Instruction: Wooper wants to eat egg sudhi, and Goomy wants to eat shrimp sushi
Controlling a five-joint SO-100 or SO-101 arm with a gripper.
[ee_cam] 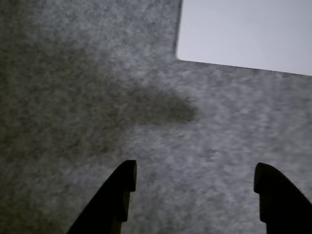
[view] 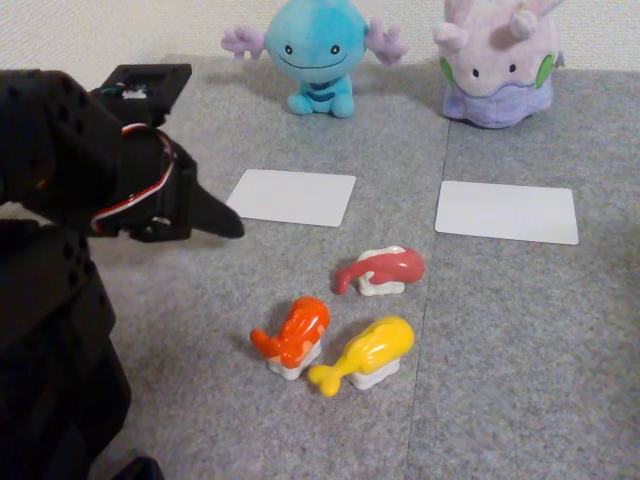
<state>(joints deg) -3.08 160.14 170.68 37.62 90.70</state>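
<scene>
Wooper (view: pixel 318 50), the blue plush, sits at the back of the grey mat, with Goomy (view: pixel 497 62), the lilac plush, to its right. Near the front lie the orange-red shrimp sushi (view: pixel 293 335) and, just right of it, the yellow egg sudhi (view: pixel 367 353). My black gripper (view: pixel 222 220) hovers at the left, above the mat and well apart from both pieces. In the wrist view the gripper (ee_cam: pixel 195 178) is open, its fingertips (ee_cam: pixel 126 178) wide apart over bare mat with nothing between them.
A white card (view: pixel 292 197) lies in front of Wooper and another white card (view: pixel 507 211) in front of Goomy. A corner of a white card (ee_cam: pixel 243 34) shows at the wrist view's top right. A pink-red sushi piece (view: pixel 382 270) lies behind the other two.
</scene>
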